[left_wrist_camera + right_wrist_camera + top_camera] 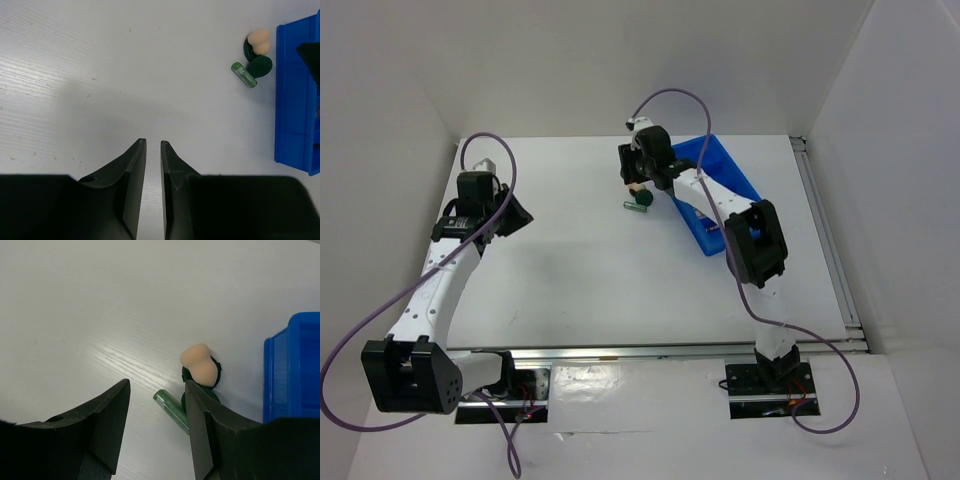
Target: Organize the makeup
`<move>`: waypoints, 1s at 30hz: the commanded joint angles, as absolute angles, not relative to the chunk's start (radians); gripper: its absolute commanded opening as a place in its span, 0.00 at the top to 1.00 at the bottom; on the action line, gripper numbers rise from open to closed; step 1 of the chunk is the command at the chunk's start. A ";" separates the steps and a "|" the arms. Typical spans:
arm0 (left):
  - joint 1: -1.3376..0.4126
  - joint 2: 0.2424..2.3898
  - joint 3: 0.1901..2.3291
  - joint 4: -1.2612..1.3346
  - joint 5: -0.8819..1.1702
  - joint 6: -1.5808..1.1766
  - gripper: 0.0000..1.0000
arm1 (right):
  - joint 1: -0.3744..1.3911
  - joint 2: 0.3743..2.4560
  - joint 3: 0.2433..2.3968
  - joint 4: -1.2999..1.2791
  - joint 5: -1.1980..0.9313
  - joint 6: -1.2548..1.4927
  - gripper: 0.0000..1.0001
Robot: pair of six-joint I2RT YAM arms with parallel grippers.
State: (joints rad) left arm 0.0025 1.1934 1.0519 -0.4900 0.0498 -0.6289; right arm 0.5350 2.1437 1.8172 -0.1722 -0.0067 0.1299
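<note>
1. Left gripper (153,146) hangs over bare table (100,75), its fingers nearly pressed together on nothing, well apart from the makeup
2. Right gripper (157,386) hovers with jaws spread, holding nothing, close over the pile: sponge (199,365), round piece (261,65) and tube (172,409), bunched together
3. The sponge looks soft and light, best pinched across its waist; the tube looks stiff and slick, likely to roll
4. The bin (292,365) wall stands just right of the pile; open room lies left
</note>
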 commanded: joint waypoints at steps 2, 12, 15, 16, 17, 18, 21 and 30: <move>0.011 1.183 1.083 -0.489 0.051 -0.614 0.69 | 0.548 2.239 1.922 -0.288 0.005 0.046 0.44; 0.011 1.173 1.065 -0.489 0.051 -0.614 0.69 | 0.566 2.319 1.959 -0.261 0.105 0.066 0.30; 0.011 1.173 1.065 -0.489 0.060 -0.614 0.69 | 0.575 2.341 1.973 -0.252 0.152 0.066 0.30; 0.011 1.173 1.065 -0.480 0.060 -0.604 0.69 | 0.575 2.356 1.986 -0.252 0.162 0.066 0.30; 0.011 1.173 1.065 -0.480 0.060 -0.604 0.69 | 0.575 2.365 1.987 -0.242 0.163 0.055 0.30; 0.011 1.173 1.065 -0.480 0.060 -0.604 0.69 | 0.575 2.378 2.005 -0.242 0.188 0.055 0.30; 0.011 1.197 1.065 -0.480 0.069 -0.595 0.69 | 0.584 2.442 2.100 -0.242 0.222 0.020 0.31; 0.011 1.246 1.065 -0.471 0.089 -0.575 0.69 | 0.584 2.589 2.267 -0.288 0.264 -0.020 0.41</move>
